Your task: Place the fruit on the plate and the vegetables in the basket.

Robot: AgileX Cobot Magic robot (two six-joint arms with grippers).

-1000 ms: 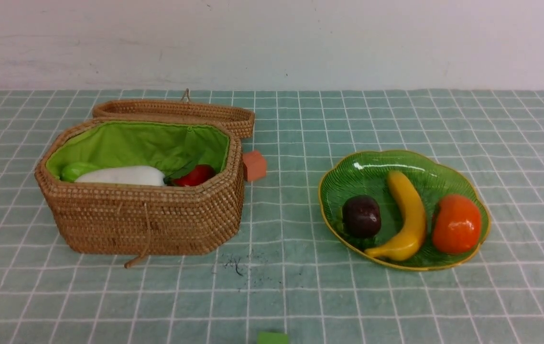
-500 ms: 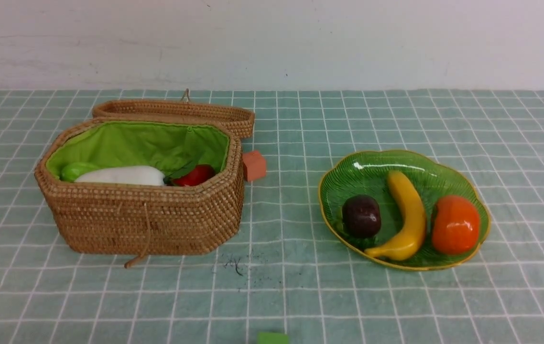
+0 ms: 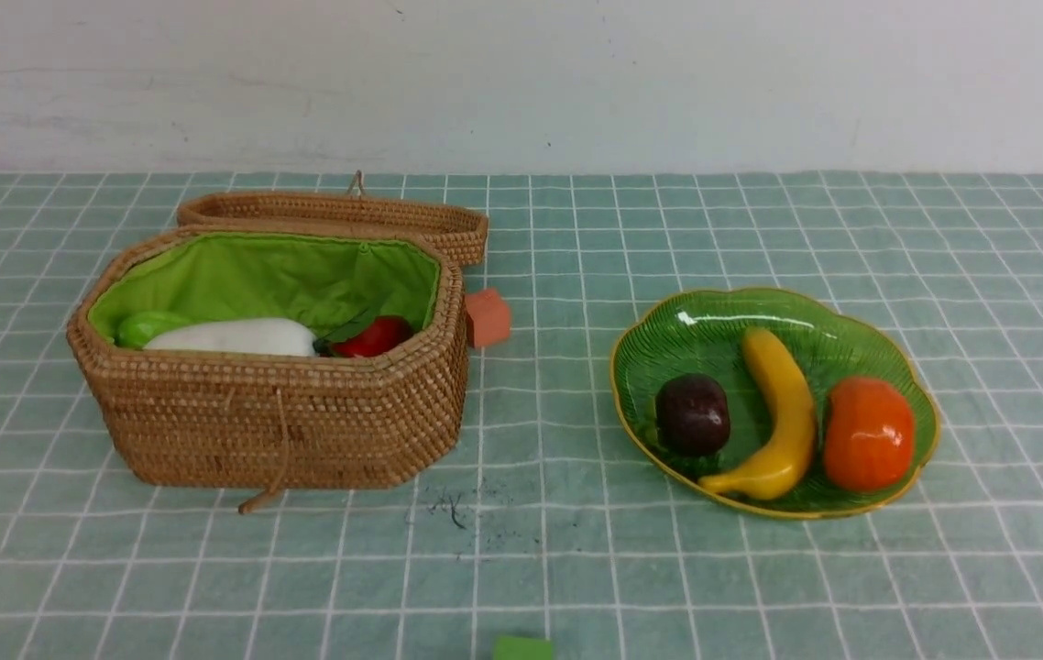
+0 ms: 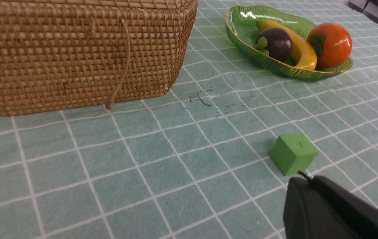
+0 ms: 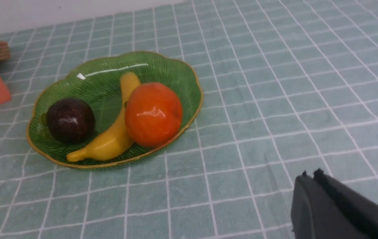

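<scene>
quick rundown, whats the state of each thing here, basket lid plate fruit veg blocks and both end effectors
basket: upright, open, holding vegetables
lid: flipped back behind the basket
white radish: lying in the basket
red bell pepper: in the basket
plate: holding three fruit
banana: lying between mangosteen and persimmon
orange-red cube: on the cloth beside the basket
green block: on the cloth, untouched
left end effector: shut, empty
right end effector: shut, empty

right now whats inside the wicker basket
The front view shows a white radish, a light green gourd and a red pepper in the basket. Its front wall hides anything lower, so a carrot cannot be confirmed.
</scene>
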